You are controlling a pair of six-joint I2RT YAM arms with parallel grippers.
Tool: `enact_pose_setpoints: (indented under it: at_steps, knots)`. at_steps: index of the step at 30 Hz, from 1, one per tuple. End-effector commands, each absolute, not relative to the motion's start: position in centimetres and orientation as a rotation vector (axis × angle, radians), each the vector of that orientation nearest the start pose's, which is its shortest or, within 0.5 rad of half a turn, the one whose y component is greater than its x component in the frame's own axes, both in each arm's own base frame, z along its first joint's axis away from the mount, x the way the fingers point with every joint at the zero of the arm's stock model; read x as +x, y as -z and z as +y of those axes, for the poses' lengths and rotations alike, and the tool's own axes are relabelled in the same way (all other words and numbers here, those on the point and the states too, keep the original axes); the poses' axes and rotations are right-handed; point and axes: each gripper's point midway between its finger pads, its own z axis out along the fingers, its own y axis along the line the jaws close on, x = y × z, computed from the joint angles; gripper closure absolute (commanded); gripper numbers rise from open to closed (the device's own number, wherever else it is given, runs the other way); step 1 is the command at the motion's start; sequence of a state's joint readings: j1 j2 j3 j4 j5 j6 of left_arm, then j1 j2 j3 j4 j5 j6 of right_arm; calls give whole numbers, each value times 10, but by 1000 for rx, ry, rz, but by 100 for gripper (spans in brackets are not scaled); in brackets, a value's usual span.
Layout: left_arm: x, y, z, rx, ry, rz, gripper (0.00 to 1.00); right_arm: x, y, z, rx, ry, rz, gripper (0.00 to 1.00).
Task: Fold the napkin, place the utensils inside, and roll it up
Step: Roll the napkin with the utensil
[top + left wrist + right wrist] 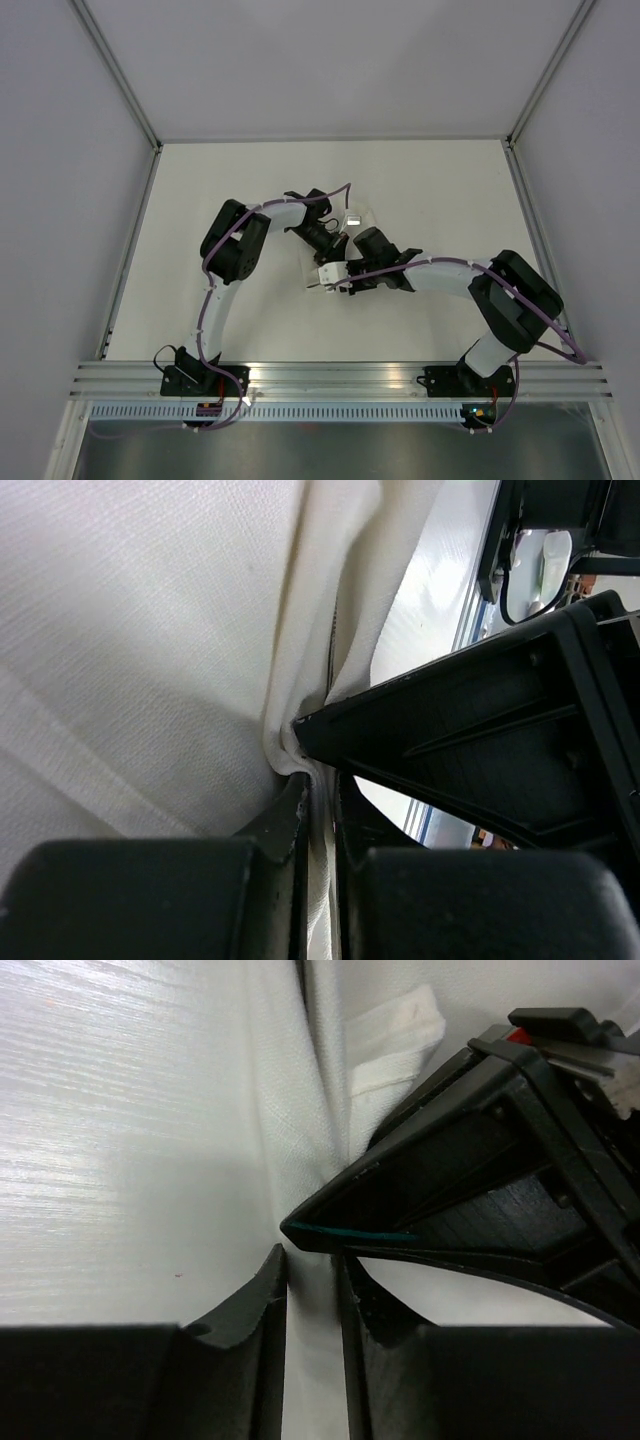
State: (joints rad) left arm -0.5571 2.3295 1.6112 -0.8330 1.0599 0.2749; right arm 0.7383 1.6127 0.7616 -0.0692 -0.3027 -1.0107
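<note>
Napkin (150, 630) is lying bunched at mid-surface (430, 190), betw. the two arms' tips. L jaws are pinching a raised cloth fold, nearly shut. R jaws, w/ a narrow gap, are gripping the same fold just opp.

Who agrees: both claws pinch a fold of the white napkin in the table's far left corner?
Wrong place: the left claw and right claw pinch a fold of the white napkin near the middle of the table, per the top view.
</note>
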Motion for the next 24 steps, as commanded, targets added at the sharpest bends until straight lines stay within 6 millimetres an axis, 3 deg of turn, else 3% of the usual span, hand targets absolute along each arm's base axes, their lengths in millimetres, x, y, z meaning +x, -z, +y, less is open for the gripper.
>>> enact_pose_setpoints:
  at_steps: [1, 8, 12, 13, 15, 16, 18, 20, 24]
  knots:
    - [255, -12, -324, 1228, 1574, 2561, 83, 254, -6, 259, -2061, -291, 1514, 80]
    - [272, -48, -329, 1202, 1577, 2433, 65, 234, 4, 251, -2170, -419, 1626, 88]
    - [282, -75, -330, 1175, 1561, 2343, 62, 230, -3, 258, -2190, -560, 1662, 89]
    - [281, -76, -327, 1160, 1545, 2354, 61, 225, 1, 252, -2208, -607, 1711, 89]
    - [288, -82, -328, 1133, 1531, 2323, 60, 231, -9, 258, -2190, -673, 1716, 89]
    - [291, -85, -325, 1115, 1484, 2329, 60, 223, -5, 253, -2189, -768, 1770, 89]
    - [304, -94, -323, 1052, 1447, 2306, 59, 232, -14, 258, -2170, -823, 1768, 89]
    - [318, -100, -319, 971, 1363, 2303, 59, 226, -12, 252, -2159, -953, 1825, 89]
    - [345, -109, -300, 747, 1243, 2303, 59, 236, -20, 253, -2121, -1116, 1860, 89]
